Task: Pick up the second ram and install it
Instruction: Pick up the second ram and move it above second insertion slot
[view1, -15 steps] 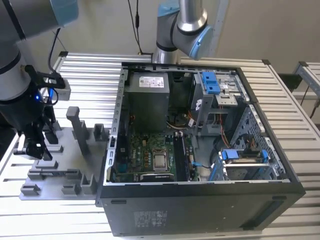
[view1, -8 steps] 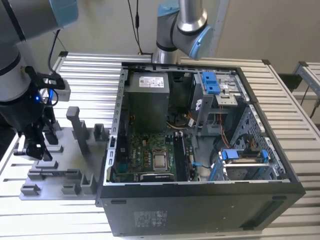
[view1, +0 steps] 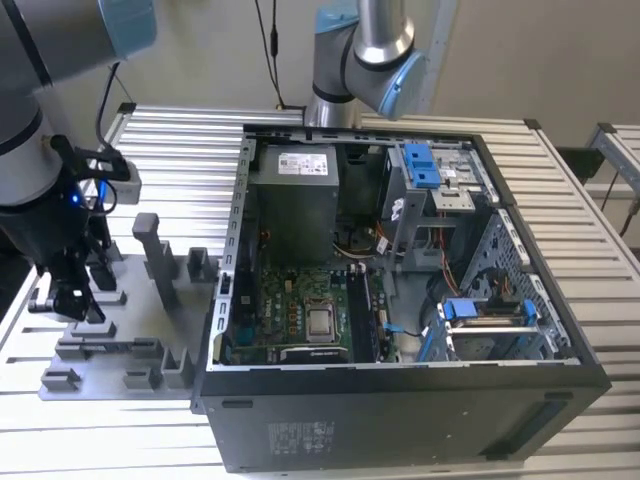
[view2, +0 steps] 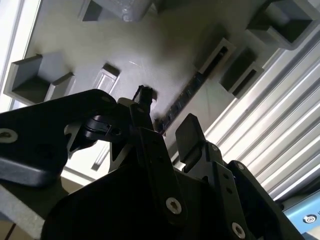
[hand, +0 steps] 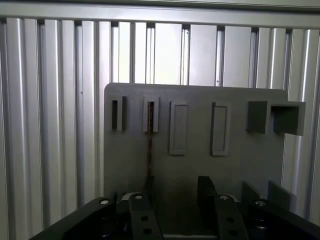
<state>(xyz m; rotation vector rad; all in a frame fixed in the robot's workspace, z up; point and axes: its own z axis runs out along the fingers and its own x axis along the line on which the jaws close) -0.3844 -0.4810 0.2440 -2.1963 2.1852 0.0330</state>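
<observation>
Gripper (hand: 177, 186) wide open, empty, low over grey holder plate (hand: 240, 160). Second ram (hand: 149, 140) stands on edge in the plate, in line with one finger (hand: 149, 187), not the gap. Judgement: shift sideways to centre the stick between the jaws, descend straight, grip mid-length.

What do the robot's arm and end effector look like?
The arm is made of silver-grey tubes with light blue joint caps, and a black cable runs by its wrist. The end effector is black, with two flat fingers fixed by round screws.
</observation>
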